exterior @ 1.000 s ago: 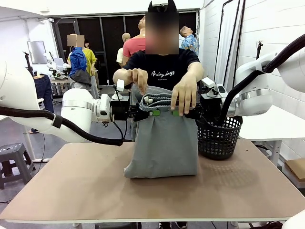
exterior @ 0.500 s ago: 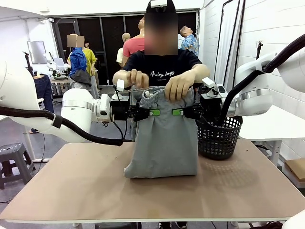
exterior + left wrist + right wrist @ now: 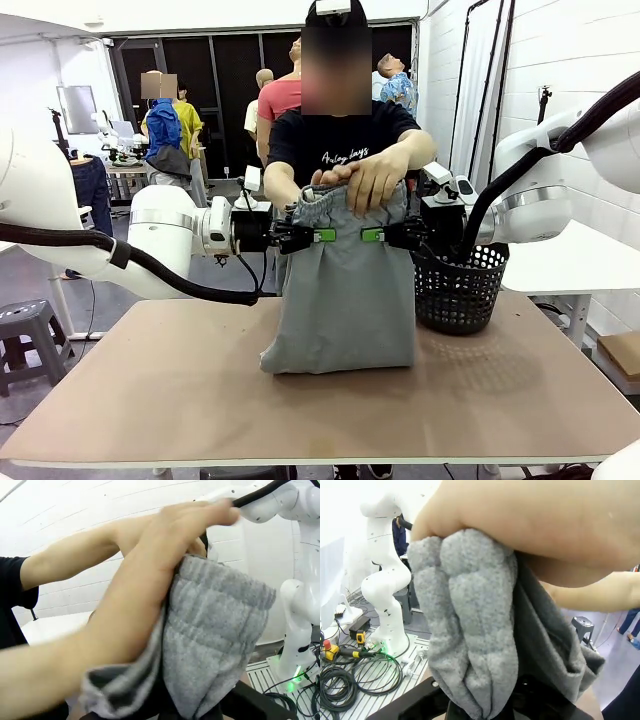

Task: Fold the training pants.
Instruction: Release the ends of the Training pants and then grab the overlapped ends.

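Robot's left hand (image 3: pixel 316 236) and right hand (image 3: pixel 376 236) are both clamped on the training pants (image 3: pixel 345 300). Their bottom rests on the counter (image 3: pixel 150 400), and a person's hand (image 3: pixel 370 180) grips the waistband (image 3: pixel 318 195). Mid-fold, I'd say; next needs laying them flat.

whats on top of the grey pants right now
The person's hands lie over the waistband of the training pants, covering much of it. Just below, the left gripper and right gripper pinch the fabric. Anything behind the hanging cloth is hidden.
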`<action>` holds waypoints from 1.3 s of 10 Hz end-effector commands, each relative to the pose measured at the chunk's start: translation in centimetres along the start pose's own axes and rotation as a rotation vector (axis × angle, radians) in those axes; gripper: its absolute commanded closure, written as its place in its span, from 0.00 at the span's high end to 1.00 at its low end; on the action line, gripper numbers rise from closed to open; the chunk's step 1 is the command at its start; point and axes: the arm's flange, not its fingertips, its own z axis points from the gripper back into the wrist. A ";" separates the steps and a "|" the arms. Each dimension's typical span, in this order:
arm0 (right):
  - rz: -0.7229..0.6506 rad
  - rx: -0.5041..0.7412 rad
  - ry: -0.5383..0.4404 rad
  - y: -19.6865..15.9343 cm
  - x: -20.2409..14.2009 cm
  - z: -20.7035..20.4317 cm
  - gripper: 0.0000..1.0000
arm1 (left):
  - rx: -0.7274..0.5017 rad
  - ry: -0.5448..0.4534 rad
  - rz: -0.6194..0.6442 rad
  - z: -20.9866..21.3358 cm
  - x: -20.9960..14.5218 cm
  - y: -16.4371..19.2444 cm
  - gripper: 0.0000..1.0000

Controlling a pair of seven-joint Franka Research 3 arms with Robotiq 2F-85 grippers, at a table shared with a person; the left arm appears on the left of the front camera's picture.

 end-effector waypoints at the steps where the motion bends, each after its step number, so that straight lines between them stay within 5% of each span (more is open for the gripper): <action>1: 0.008 0.005 -0.007 0.1 0.0 -0.1 0.00 | 0.003 -0.002 0.002 0.0 0.2 0.0 0.00; 13: 0.008 0.005 -0.007 0.1 0.0 -0.1 0.00 | 0.003 -0.002 0.002 0.0 0.2 0.0 0.00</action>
